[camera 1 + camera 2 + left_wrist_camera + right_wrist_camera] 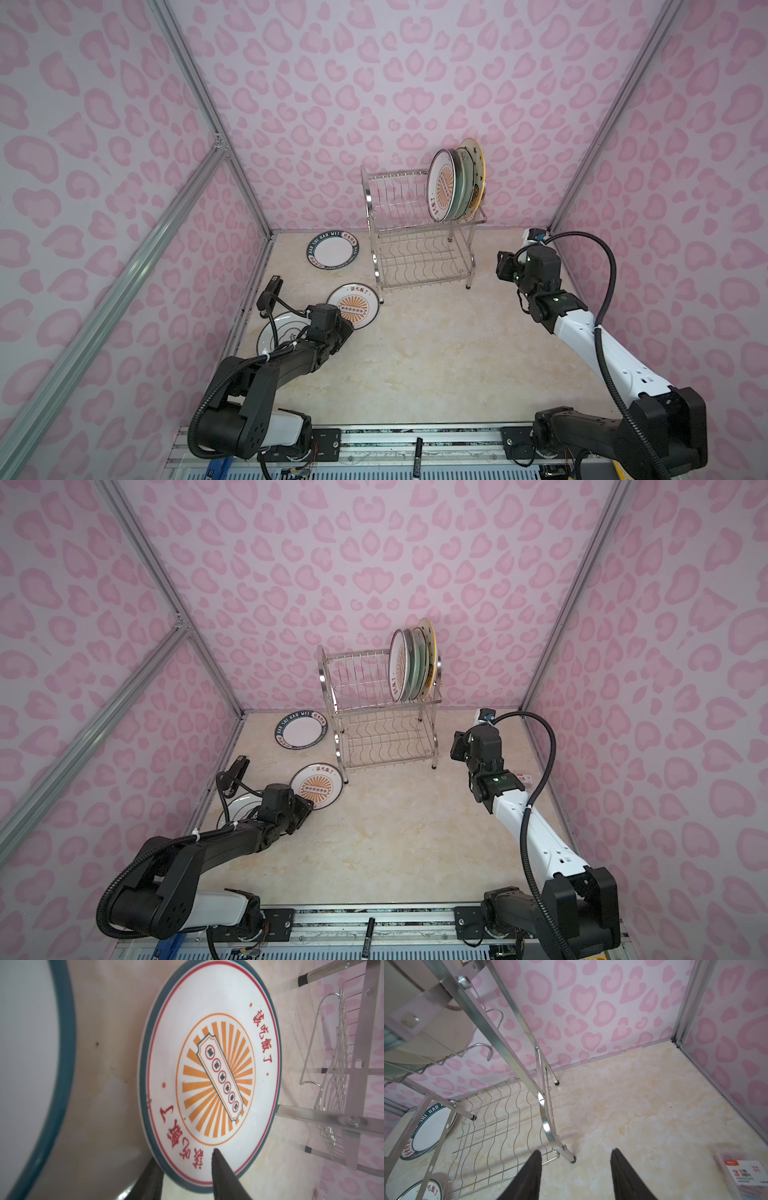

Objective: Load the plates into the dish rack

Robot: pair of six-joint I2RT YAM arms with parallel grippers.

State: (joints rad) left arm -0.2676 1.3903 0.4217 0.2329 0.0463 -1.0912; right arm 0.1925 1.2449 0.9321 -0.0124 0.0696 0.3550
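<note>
The dish rack point(424, 266) point(382, 737) stands at the back with four plates upright at the right end of its upper tier: an orange-sunburst one point(442, 187), two pale teal ones point(461, 187) and an orange-rimmed one point(473, 166). On the table lie a second sunburst plate point(353, 307) point(207, 1074), a navy-lettered plate point(333, 249) point(429, 1132) and a dark-ringed white plate point(282, 332), which is partly under the left arm. My left gripper point(185, 1156) is open and straddles the sunburst plate's near rim, one finger over its face and one beneath. My right gripper point(575, 1152) point(503, 266) hangs open and empty beside the rack's lower right foot.
A clear box of paper clips point(741, 1169) lies on the table near the right wall. A black marker point(418, 453) rests on the front rail. Pink-patterned walls close in the left, back and right. The rack's slots left of the standing plates hold nothing.
</note>
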